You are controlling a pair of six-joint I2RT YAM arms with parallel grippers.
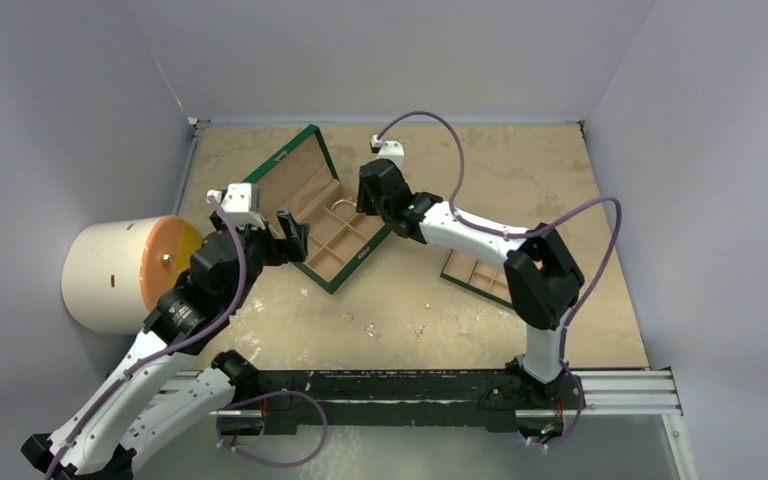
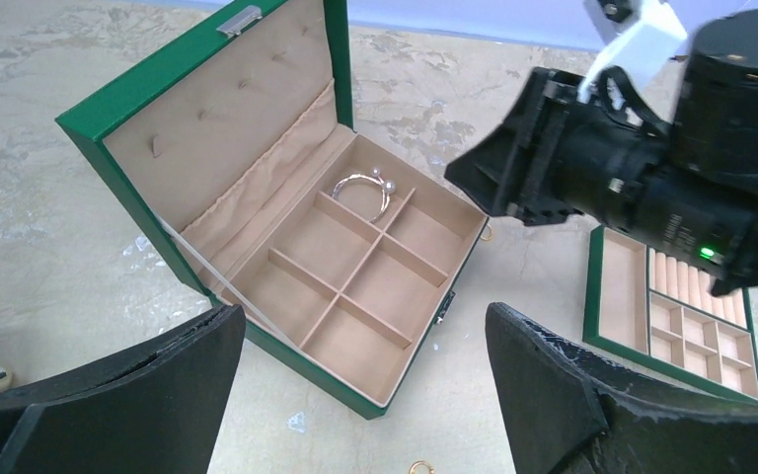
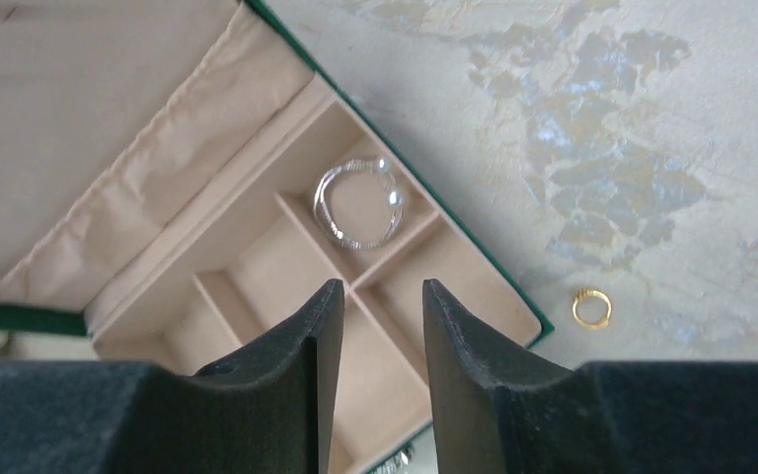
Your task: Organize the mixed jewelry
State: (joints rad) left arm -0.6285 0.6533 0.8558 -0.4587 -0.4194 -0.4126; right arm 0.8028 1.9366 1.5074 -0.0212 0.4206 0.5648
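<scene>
The green box [image 1: 335, 275] lies open at mid table, its tan compartments showing. A silver hoop with pearl ends [image 3: 358, 202] rests in a far compartment [image 2: 365, 193]. My right gripper [image 3: 382, 286] hovers over the box [image 3: 513, 296], its jaws apart with nothing between them. A gold ring [image 3: 591, 308] lies on the table just outside the box. My left gripper [image 2: 365, 326] is wide open and empty at the box's near-left corner. A gold ring [image 2: 420, 467] lies below it. Several small jewelry pieces [image 1: 370, 328] are scattered on the table nearer the arms.
A tan divided tray with a green rim [image 1: 475, 272] sits right of the box, partly under the right arm [image 2: 681, 316]. A white cylinder with an orange face [image 1: 120, 272] stands at the left edge. Grey walls close in three sides.
</scene>
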